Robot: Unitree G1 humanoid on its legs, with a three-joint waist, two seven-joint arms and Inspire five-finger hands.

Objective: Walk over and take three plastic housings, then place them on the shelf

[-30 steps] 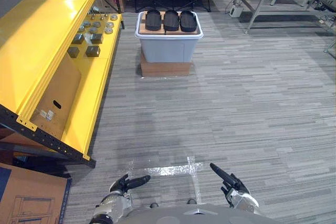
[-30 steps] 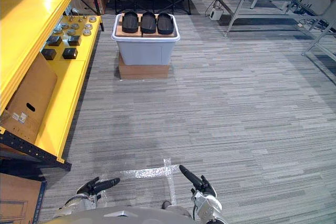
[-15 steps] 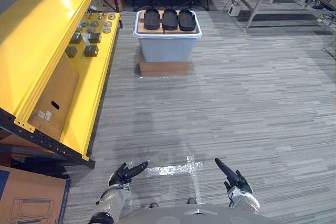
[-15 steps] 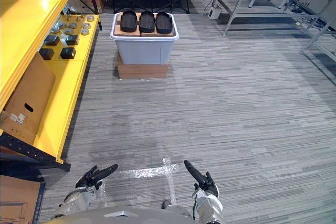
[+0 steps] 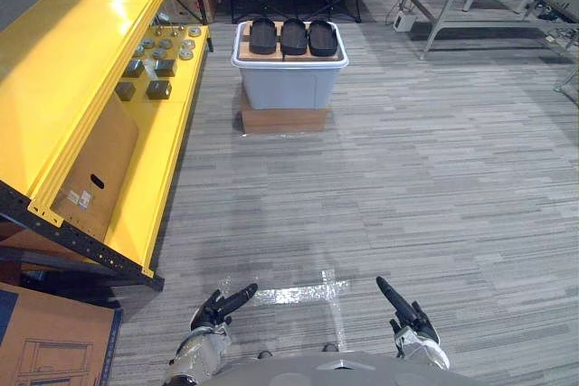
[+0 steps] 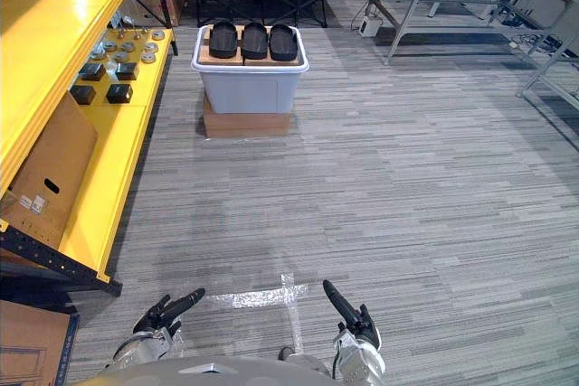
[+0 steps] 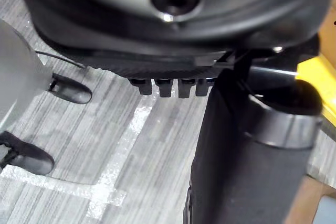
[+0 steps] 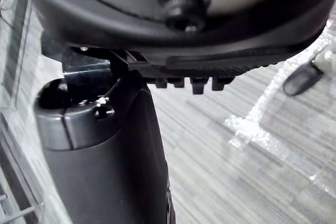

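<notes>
Far ahead, three plastic housings atop grey bin; left hand, right hand near, fingers released, empty.

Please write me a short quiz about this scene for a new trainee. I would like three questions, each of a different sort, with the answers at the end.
1. Multiple choice: where do the three plastic housings lie?
A) on the yellow shelf
B) in a row on top of the grey bin
C) leaning against that bin
2. True or false: one of the robot's hands already holds a housing.
3. Fill in: just ahead of both hands, a cross of ___ is stuck down.

Key
1. B
2. False: the left hand and the right hand are both open and hold nothing.
3. tape
</notes>
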